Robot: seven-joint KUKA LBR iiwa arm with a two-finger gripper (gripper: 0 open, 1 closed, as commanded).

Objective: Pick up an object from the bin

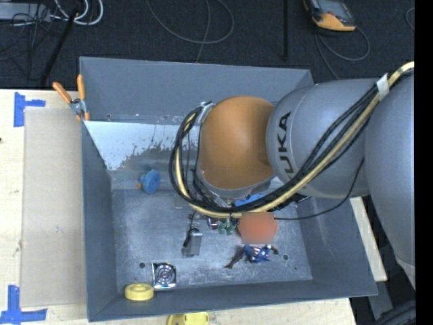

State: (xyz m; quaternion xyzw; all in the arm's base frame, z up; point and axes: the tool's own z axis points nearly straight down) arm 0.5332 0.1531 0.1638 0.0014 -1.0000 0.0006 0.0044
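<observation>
Taking the floor of the grey metal bin as a clock face with twelve at the far wall, a flat yellow disc lies at seven o'clock, in the near left corner. At ten o'clock a small blue lump sits where the floor meets the sloping far wall, well apart from everything else. A shiny square piece lies just beside the yellow disc, on its three o'clock side.

Close to the centre, a shade toward nine, a narrow grey metal piece lies lengthwise from twelve to six. My gripper hangs just beside it under my orange wrist cover and looped cables. From here I cannot tell whether it is open or closed, and nothing can be seen held in it.

A tiny green bit shows at its three o'clock edge. At four o'clock lies a tangled blue-and-dark thing, with a reddish round thing just above it at three. Which of these near things I am over I cannot tell. My grey arm comes in over the rim from three o'clock.
</observation>
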